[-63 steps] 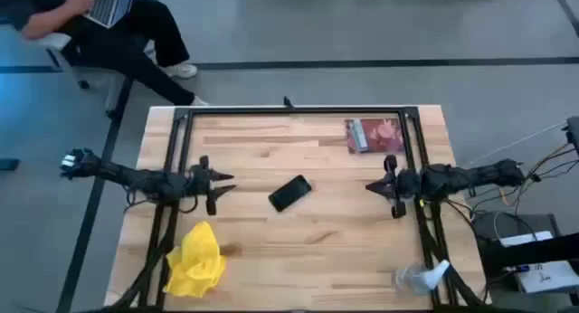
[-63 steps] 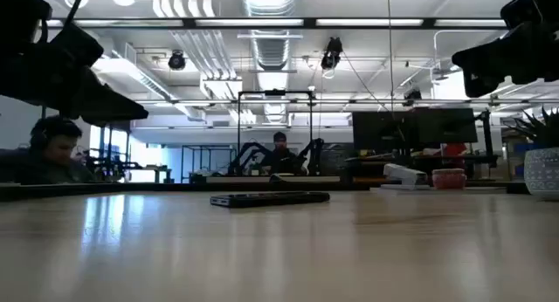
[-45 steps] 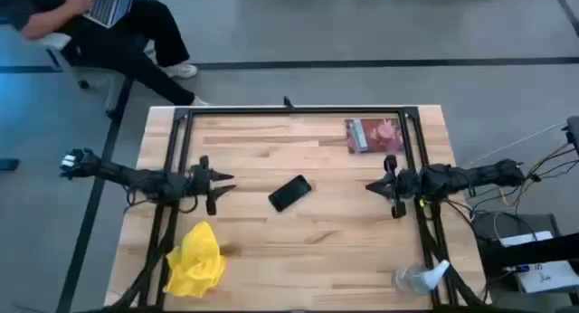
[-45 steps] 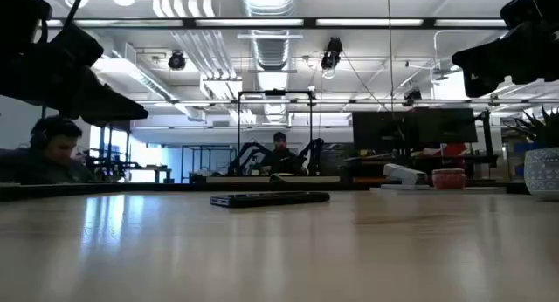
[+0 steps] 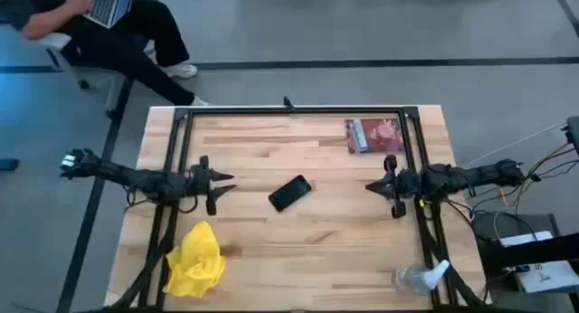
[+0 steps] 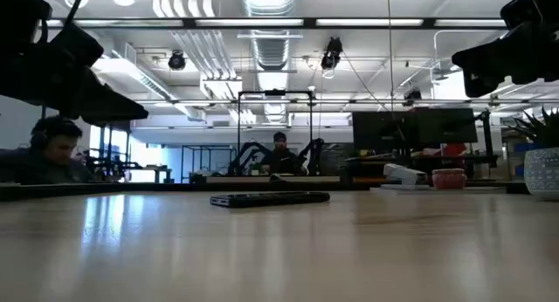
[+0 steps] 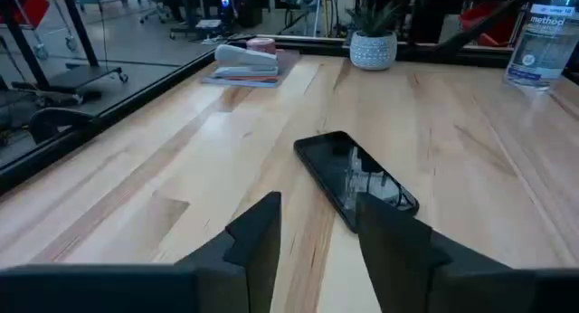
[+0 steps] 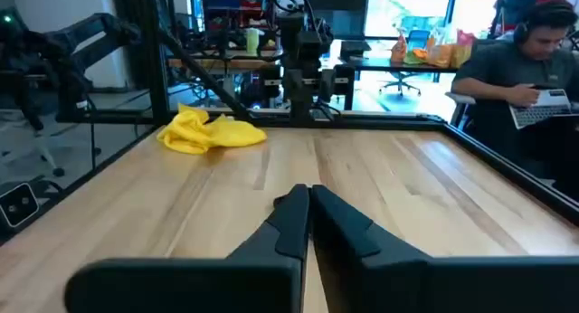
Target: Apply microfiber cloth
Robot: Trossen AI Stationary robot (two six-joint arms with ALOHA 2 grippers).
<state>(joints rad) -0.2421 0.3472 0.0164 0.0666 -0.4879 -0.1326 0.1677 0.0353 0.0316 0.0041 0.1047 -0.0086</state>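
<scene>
Microfiber cloth (image 5: pixel 194 261), bright yellow and crumpled, lies at the lower left of the high view, on the near part of the wooden surface (image 5: pixel 298 245), held by neither pincer. A clear spray bottle (image 5: pixel 420 278) lies at the lower right, well apart from the cloth. Higher in that frame, at mid-height, the left pincer (image 5: pixel 227 183) hangs left of centre with its fingers (image 7: pixel 256 236) a small way apart and holding nothing. A black phone (image 5: pixel 289 193) lies flat near the centre, between the two arms. The right pincer (image 5: pixel 372 185) hangs right of centre, its fingers (image 8: pixel 291 221) pressed together, holding nothing. At the upper right of the surface sits a reddish flat packet (image 5: pixel 374 134). Beyond the surface, at the upper left, a person (image 5: pixel 99 22) sits with a laptop.
</scene>
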